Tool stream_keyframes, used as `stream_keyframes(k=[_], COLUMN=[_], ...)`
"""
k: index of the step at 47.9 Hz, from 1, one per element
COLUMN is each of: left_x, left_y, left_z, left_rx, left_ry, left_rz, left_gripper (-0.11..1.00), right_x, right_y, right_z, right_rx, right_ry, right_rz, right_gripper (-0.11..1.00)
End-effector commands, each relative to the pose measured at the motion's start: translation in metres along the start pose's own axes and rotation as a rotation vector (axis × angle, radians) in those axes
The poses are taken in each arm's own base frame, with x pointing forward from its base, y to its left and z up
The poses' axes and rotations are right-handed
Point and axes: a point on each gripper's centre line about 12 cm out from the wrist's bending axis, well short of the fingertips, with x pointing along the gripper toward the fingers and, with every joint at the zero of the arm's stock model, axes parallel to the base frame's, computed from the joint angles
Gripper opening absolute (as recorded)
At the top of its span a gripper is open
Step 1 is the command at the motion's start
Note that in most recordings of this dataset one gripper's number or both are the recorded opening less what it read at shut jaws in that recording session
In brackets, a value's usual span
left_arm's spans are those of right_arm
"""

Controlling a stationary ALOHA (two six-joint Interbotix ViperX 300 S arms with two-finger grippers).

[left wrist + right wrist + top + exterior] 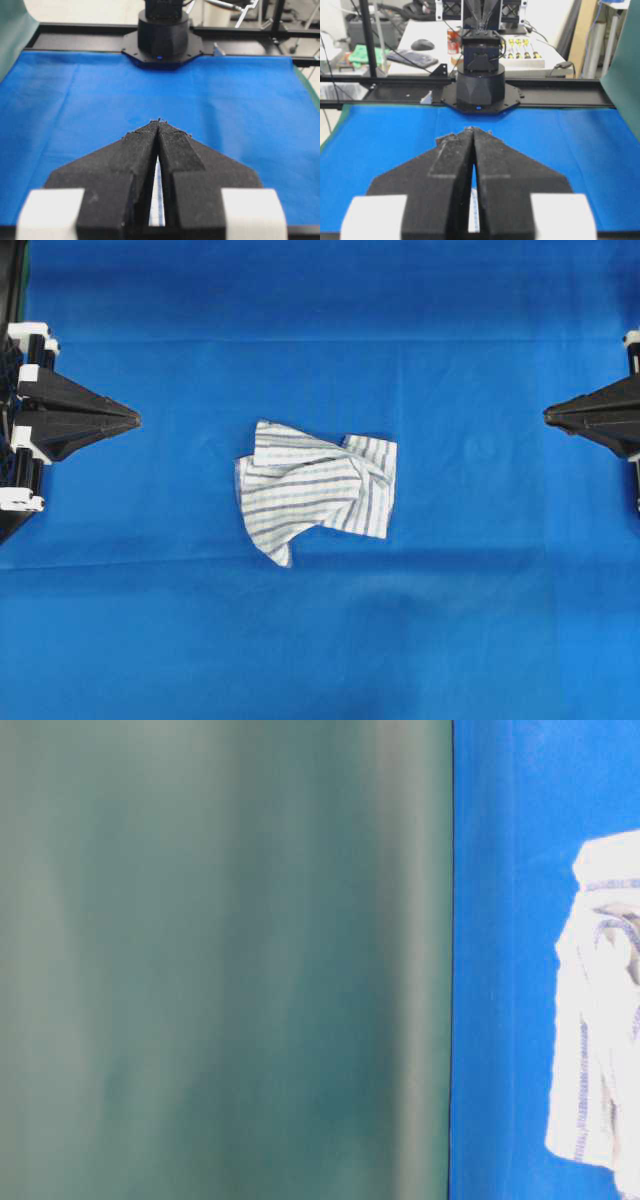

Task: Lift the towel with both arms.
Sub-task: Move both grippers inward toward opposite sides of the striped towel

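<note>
A crumpled white towel with blue-grey stripes lies in the middle of the blue cloth, and shows at the right edge of the table-level view. My left gripper is shut and empty at the left edge, well away from the towel; its tips meet in the left wrist view. My right gripper is shut and empty at the right edge, also far from the towel; its tips meet in the right wrist view. A sliver of towel shows through the slit behind each gripper's fingers.
A blue cloth covers the table. A green backdrop fills most of the table-level view. The opposite arm's black base stands at the far edge, as does the other base in the right wrist view.
</note>
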Motion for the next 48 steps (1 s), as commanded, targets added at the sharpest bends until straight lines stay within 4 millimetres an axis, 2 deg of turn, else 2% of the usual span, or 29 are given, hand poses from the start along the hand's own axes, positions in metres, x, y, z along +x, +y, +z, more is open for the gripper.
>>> stream_keyframes(k=[1,6,13,19,27,32,35,38,39,44,48], left_x=[0.005,0.007,0.012,0.022,0.043,0.056,0.063,0.070,0.073,0.083,0.090], left_y=[-0.003,-0.004,-0.005,-0.007,-0.020,-0.029,-0.033,-0.036,-0.037,-0.044,-0.047], left_z=[0.019,0.023,0.023,0.021,0.015,0.004,-0.004,-0.011,-0.012,-0.025,-0.042], left_rx=[-0.013,-0.011,-0.026,-0.030,-0.027,-0.024,-0.023,-0.025,-0.026,-0.019,-0.015], left_ry=[-0.046,-0.046,0.007,0.060,0.149,0.221,0.258,0.291,0.299,0.362,0.431], left_rz=[-0.013,-0.019,-0.022,-0.030,-0.080,-0.109,-0.119,-0.125,-0.128,-0.147,-0.148], left_gripper=[0.00,0.00,0.00,0.00,0.00,0.03,0.13,0.30,0.36,0.67,0.86], right_x=[0.004,0.010,0.028,0.044,0.062,0.070,0.075,0.080,0.082,0.091,0.100], right_y=[0.000,0.002,0.003,0.003,0.006,0.010,0.013,0.016,0.018,0.027,0.032], right_z=[0.010,0.021,0.025,0.020,0.007,-0.001,-0.007,-0.015,-0.018,-0.034,-0.049], right_rx=[0.012,0.013,0.017,0.021,0.026,0.031,0.037,0.040,0.037,0.021,0.009], right_ry=[-0.026,-0.017,0.098,0.200,0.289,0.323,0.344,0.380,0.389,0.474,0.556], right_rz=[-0.002,0.011,0.011,0.010,0.020,0.033,0.042,0.049,0.054,0.083,0.098], right_gripper=[0.00,0.00,0.00,0.00,0.00,0.01,0.01,0.02,0.06,0.37,0.59])
